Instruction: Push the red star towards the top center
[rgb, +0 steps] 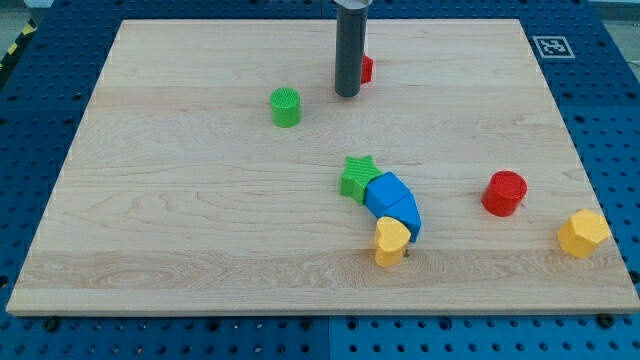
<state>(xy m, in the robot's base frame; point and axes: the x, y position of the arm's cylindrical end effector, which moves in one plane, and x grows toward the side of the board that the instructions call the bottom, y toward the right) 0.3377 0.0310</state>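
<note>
Wooden board (200, 200) on a blue pegboard is looking pretty uncluttered up at the view's top, where the red star (367, 68) is already sitting, mostly hiding behind the rod. Risk from here, I'm guessing: my tip (347, 95) is catching it off-centre, so any nudge could be spinning it sideways or sliding it off the top edge. No jaws to open here, it's just a plain rod holding nothing, and the tip is resting right beside the star, maybe touching. Green cylinder (285, 107) is sitting well clear to the view's left.
</note>
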